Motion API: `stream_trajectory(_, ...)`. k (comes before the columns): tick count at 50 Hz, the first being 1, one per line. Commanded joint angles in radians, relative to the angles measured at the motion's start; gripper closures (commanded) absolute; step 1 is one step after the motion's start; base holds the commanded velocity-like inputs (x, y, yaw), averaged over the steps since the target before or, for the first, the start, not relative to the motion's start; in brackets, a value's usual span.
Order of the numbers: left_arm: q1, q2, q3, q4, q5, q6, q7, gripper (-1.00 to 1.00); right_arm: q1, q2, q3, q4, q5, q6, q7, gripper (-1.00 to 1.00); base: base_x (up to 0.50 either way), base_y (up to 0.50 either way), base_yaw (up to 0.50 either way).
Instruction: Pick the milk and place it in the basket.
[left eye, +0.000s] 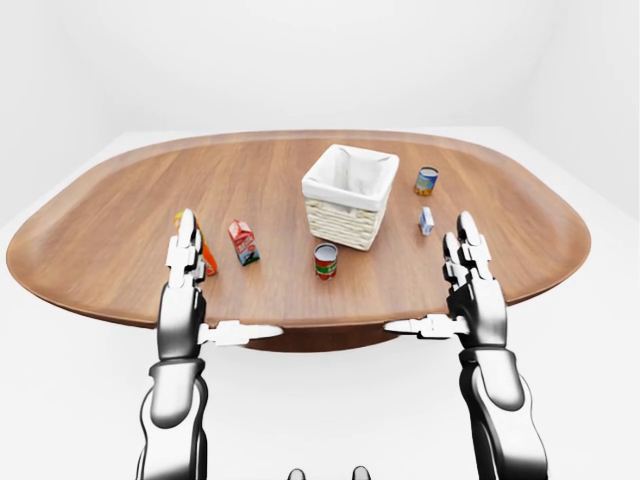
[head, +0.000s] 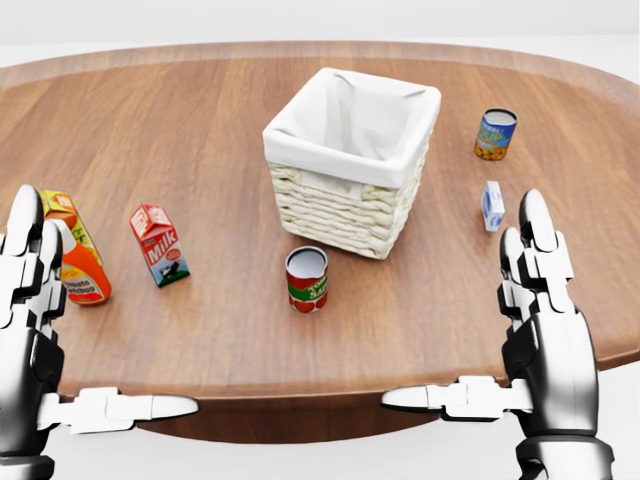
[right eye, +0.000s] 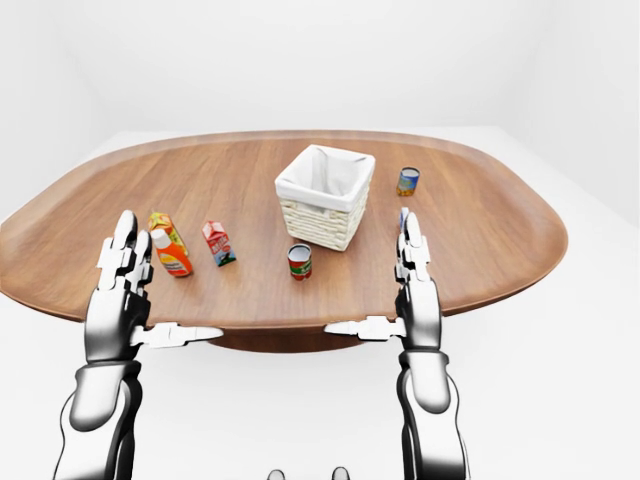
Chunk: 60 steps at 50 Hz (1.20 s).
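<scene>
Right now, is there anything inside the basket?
The basket shows only its white cloth lining; nothing lies in the part visible. Its near wall hides the very bottom, so that part cannot be checked. The milk stands on the table, outside it.

Your left hand (head: 30, 330) is open at the near edge of the table (head: 200, 120), and the orange bottle (head: 78, 265) stands just beside its fingers, between them and the milk (head: 158, 244). From the milk to the basket (head: 350, 160) the wood is free. Only the tomato can (head: 306, 279) stands close below the basket. The small blue carton (head: 492, 205) is near your open right hand (head: 540, 320).
</scene>
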<state>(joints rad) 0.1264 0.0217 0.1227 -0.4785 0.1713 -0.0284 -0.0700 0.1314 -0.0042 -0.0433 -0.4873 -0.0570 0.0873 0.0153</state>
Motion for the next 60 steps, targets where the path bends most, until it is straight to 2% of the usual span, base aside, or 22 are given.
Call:
stream_trajectory(1, 0.009, -0.003, -0.012, 0.001, 0.008, -0.011, -0.002, -1.0, 0.004, 0.0, -0.005, -0.016, 0.005, 0.0, 0.005, -1.0, 0.22, 0.0, 0.0)
stream_trajectory(4, 0.009, -0.003, -0.009, -0.002, 0.005, -0.008, -0.003, -1.0, 0.004, 0.0, -0.006, -0.016, 0.006, 0.0, 0.004, -1.0, 0.22, 0.0, 0.0)
stream_trajectory(7, 0.01, -0.003, -0.013, 0.016, 0.009, -0.025, 0.0, -1.0, 0.004, 0.0, -0.008, -0.009, 0.006, 0.0, 0.004, -1.0, 0.22, 0.0, 0.0)
stream_trajectory(13, 0.01, -0.002, -0.018, 0.029, 0.012, -0.033, 0.003, -1.0, 0.006, 0.001, -0.008, -0.014, 0.008, 0.0, 0.006, -1.0, 0.22, 0.0, 0.0)
stream_trajectory(28, 0.01, -0.003, -0.019, 0.022, 0.012, -0.026, 0.0, -1.0, 0.002, 0.001, -0.007, -0.004, 0.004, 0.0, 0.004, -1.0, 0.22, 0.0, 0.0)
stream_trajectory(40, 0.012, -0.003, -0.03, 0.044, 0.022, -0.044, 0.005, -1.0, 0.002, -0.001, -0.011, 0.0, 0.004, 0.0, 0.005, -1.0, 0.22, 0.0, 0.0)
stream_trajectory(56, 0.013, -0.004, -0.034, 0.037, 0.024, -0.036, 0.006, -1.0, 0.003, -0.001, -0.012, 0.005, 0.002, 0.0, 0.008, -1.0, 0.22, 0.0, 0.0)
stream_trajectory(60, 0.012, -0.003, -0.034, 0.046, 0.024, -0.044, 0.008, -1.0, 0.003, -0.001, -0.011, 0.007, 0.001, 0.0, 0.009, -1.0, 0.22, 0.0, 0.0)
